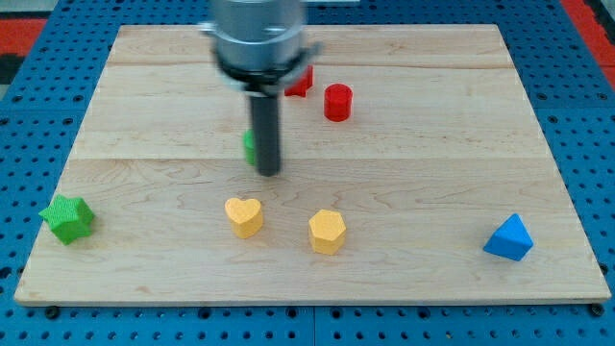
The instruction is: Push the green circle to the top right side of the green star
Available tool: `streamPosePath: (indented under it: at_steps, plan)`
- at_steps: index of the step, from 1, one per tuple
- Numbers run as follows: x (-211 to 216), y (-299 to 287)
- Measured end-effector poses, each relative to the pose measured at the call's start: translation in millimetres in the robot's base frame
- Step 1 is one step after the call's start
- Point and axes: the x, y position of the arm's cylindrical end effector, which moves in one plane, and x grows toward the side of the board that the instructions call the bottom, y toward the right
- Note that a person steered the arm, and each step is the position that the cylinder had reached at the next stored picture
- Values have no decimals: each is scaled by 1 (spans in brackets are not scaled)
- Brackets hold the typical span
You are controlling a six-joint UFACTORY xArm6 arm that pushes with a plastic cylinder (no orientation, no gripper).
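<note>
Your green circle point(249, 145) sits mid-board, mostly hidden behind the rod, with my tip point(269, 174) touching or just beside its right edge; there's no pincer here, only the bare rod. The green star point(67, 218) is well apart at the view's bottom left edge. Yellow heart point(243, 216) and yellow hexagon point(327, 231) lie below the tip, blue triangle point(507, 237) bottom right, red cylinder point(337, 102) and another red block point(299, 83) up top.
</note>
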Motion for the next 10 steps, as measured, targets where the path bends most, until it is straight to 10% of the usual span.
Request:
streamPosePath:
  at_steps: [1, 4, 10]
  plan:
    - [-11, 38]
    - [-76, -111]
    - [-22, -154]
